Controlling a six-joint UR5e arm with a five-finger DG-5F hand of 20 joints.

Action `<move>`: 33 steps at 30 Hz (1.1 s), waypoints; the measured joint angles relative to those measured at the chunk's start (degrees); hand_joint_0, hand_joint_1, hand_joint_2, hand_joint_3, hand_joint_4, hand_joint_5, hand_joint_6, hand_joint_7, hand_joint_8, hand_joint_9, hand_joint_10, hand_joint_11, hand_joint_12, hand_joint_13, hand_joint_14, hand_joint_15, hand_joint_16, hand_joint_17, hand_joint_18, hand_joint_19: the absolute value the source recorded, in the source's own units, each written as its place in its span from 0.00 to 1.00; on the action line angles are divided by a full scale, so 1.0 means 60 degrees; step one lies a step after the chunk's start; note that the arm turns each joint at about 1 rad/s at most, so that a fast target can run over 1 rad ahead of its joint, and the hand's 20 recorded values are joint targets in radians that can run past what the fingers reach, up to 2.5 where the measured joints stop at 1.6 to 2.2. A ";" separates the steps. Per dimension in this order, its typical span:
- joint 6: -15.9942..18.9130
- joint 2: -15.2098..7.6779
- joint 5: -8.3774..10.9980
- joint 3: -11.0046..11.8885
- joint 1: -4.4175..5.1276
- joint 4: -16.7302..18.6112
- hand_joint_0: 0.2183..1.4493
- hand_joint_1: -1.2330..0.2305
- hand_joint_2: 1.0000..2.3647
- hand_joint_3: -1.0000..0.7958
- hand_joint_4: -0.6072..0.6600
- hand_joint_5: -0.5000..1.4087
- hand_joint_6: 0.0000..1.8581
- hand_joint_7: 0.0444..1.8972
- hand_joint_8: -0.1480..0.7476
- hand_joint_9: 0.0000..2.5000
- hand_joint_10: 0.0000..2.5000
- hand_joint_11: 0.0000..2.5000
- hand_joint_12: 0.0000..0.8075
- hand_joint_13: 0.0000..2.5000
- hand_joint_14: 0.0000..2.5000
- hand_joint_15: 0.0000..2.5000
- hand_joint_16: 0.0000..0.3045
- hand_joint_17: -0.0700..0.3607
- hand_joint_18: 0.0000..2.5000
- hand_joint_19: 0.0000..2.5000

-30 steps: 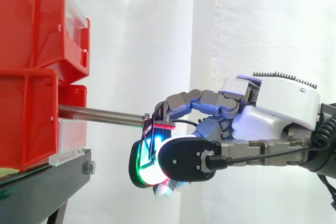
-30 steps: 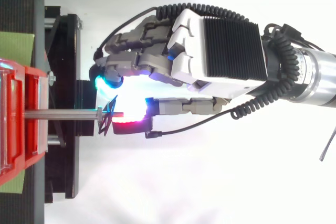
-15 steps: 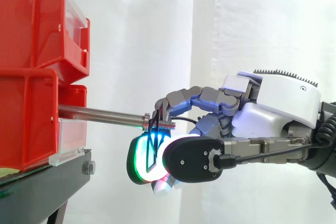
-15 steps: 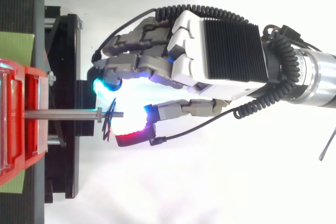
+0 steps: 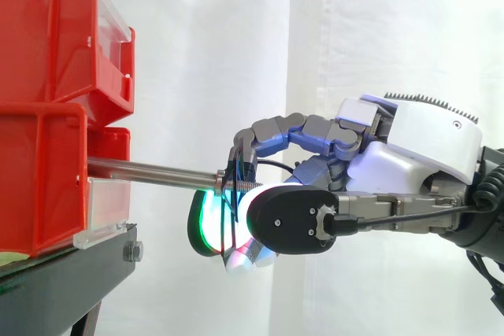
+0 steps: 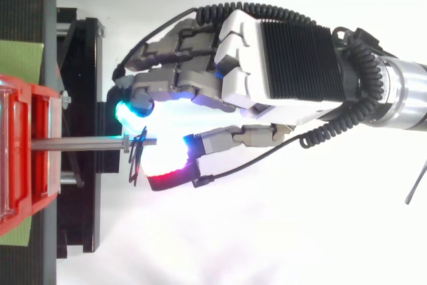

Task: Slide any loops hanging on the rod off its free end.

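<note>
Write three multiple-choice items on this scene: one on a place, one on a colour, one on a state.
1. Where is the hand?
A. At the free end of the rod
B. Far above the rod
C. At the rod's fixed end

2. The bins are:
A. blue
B. red
C. green

3. The loops are:
A. lying on the floor
B. inside a bin
C. hanging on the rod

Key: 1 A, the side view shows the hand at the rod's tip; 2 B, both stacked bins are red; 3 C, the dark loops hang from the rod near its tip.
</note>
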 measured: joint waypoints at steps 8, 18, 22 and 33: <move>0.0179 -0.0101 -0.0068 -0.0002 -0.0109 -0.0001 0.28 0.42 0.01 0.38 0.67 0.18 0.41 0.56 0.57 0.39 0.01 0.18 0.49 0.35 0.00 0.10 0.21 0.50 0.37 0.18; 0.0371 -0.0186 -0.0075 -0.0003 -0.0171 0.0042 0.28 0.42 0.01 0.38 0.67 0.18 0.41 0.56 0.57 0.39 0.00 0.18 0.49 0.35 0.00 0.10 0.21 0.50 0.37 0.18; 0.0375 -0.0196 -0.0074 -0.0003 -0.0206 0.0026 0.28 0.42 0.01 0.39 0.67 0.18 0.41 0.56 0.57 0.39 0.00 0.19 0.49 0.35 0.00 0.10 0.21 0.50 0.37 0.18; 0.0399 -0.0457 -0.0189 0.0001 -0.0243 0.0265 0.28 0.42 0.01 0.38 0.67 0.18 0.41 0.56 0.57 0.39 0.00 0.19 0.49 0.35 0.00 0.10 0.21 0.50 0.37 0.18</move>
